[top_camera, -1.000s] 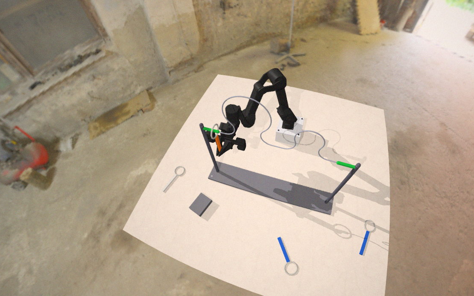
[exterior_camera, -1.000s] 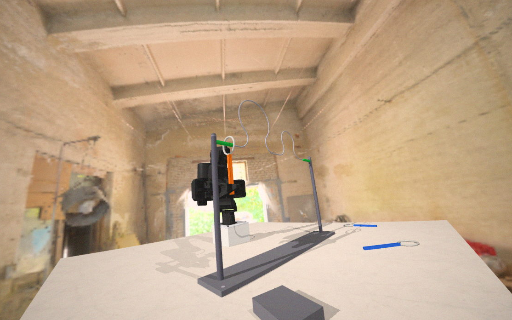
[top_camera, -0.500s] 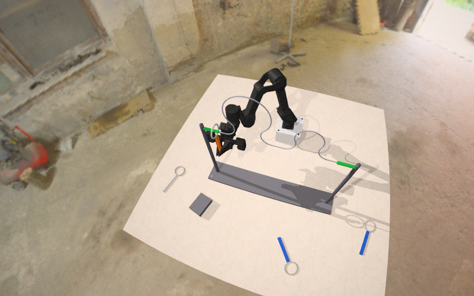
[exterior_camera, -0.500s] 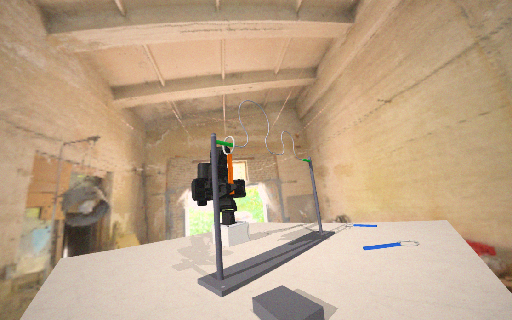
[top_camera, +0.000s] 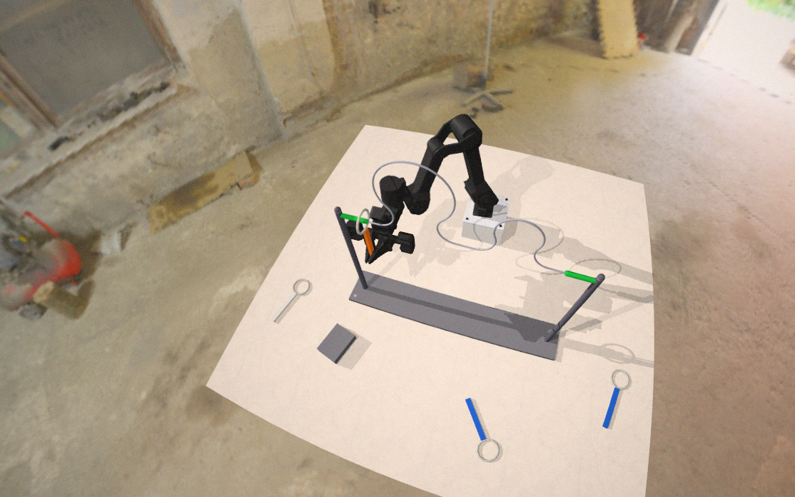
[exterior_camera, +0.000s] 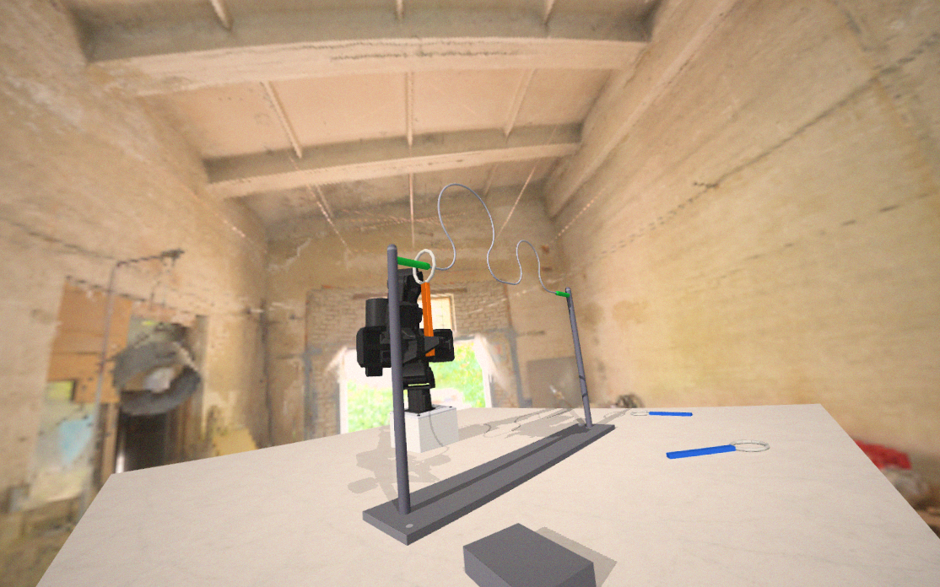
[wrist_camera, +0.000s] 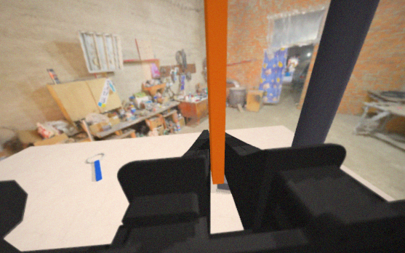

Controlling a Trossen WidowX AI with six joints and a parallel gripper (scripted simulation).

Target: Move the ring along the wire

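From my station, I have the gripper (top_camera: 372,251) (exterior_camera: 424,348) (wrist_camera: 211,134) pinching the orange handle (top_camera: 368,241) (exterior_camera: 427,313) (wrist_camera: 216,91) near its lower end, the fingers closed on either side of it. The wrist view cuts off the handle's upper part at the top edge, so the pale ring (top_camera: 358,226) (exterior_camera: 415,276) is out of sight there. In the top and exterior views the ring is around the wire at the green sleeve (top_camera: 352,218) (exterior_camera: 407,261) beside the near post (top_camera: 350,250) (exterior_camera: 397,379) (wrist_camera: 335,73), toward the sleeve's inner end. I cannot tell whether the ring's inside edge touches the sleeve or exactly how wide the gap to the thin grey wire (top_camera: 454,200) (exterior_camera: 493,231) is. The near post hides part of the black arm (top_camera: 428,169) (exterior_camera: 375,348) in the exterior view, and in the wrist view the gripper's own body covers the post's lower part. The other green sleeve (top_camera: 580,276) (exterior_camera: 562,294), by the far post (top_camera: 573,308) (exterior_camera: 579,357), shows small in the exterior view and carries no ring. Two blue-handled rings lie on the table (top_camera: 400,395) (exterior_camera: 277,525) (wrist_camera: 57,214); I make out just one in the wrist view. The exterior frame's bottom edge clips the dark grey block (top_camera: 336,342) (exterior_camera: 525,557).
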